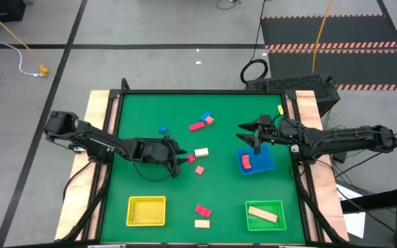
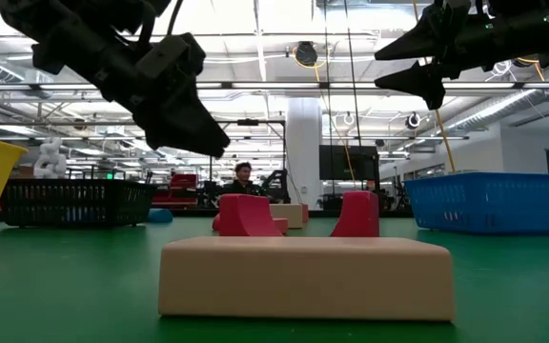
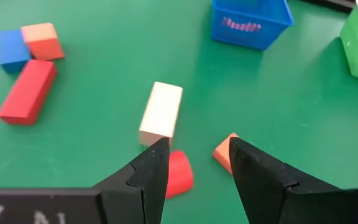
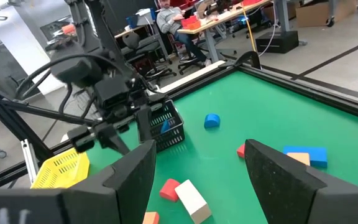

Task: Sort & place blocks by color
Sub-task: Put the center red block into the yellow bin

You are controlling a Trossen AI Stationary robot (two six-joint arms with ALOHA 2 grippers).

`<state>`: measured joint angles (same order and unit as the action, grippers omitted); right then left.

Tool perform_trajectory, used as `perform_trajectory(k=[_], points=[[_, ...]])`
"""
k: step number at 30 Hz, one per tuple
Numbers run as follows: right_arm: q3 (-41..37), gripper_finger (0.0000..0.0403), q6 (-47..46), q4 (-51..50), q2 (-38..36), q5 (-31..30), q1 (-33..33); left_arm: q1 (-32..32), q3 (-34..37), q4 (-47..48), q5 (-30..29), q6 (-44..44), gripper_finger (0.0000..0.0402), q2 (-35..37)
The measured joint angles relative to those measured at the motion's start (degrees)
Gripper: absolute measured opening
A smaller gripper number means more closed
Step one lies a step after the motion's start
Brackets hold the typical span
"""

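Observation:
My left gripper (image 1: 182, 160) (image 3: 194, 152) is open and hovers above the table's middle, raised clear of it in the low view (image 2: 184, 119). Below its fingers lie a red block (image 3: 179, 174) and a salmon block (image 3: 224, 152), with a cream bar (image 3: 161, 113) just beyond. My right gripper (image 1: 249, 134) (image 4: 197, 158) is open and empty, above the far edge of the blue tray (image 1: 264, 164), which holds a red block (image 1: 246, 162). More blocks lie scattered: blue (image 1: 163, 129), a red bar (image 1: 197, 126), blue and salmon (image 1: 207, 119), red (image 1: 202, 210), cream (image 1: 201, 223).
A yellow tray (image 1: 147, 211) sits near the front left. A green tray (image 1: 276, 207) at the front right holds a cream bar (image 1: 262, 215). A black tray (image 4: 163, 127) stands under my left arm. Wooden rails (image 1: 95, 110) edge the green table. A person sits far behind the table (image 2: 244, 176).

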<state>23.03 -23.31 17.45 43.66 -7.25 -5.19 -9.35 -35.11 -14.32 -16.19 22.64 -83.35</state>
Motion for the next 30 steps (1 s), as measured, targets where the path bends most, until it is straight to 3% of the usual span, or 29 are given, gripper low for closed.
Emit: perform_trajectory(k=[16, 21, 30], points=[[0.0, 0.0238, 0.0, 0.88, 0.0, -0.01, 0.0, -3.58, -8.89, 6.11, -3.98, 1.08, 0.0168, -12.22], [0.0, 0.0238, 0.0, 1.14, 0.0, -0.02, 0.0, -3.51, -12.55, 12.73, -7.04, 2.22, 0.0172, -15.75], [0.0, 0.0238, 0.0, 1.15, 0.0, -0.02, 0.0, -2.52, -16.13, 18.28, -10.45, 3.76, 0.0257, -16.79]])
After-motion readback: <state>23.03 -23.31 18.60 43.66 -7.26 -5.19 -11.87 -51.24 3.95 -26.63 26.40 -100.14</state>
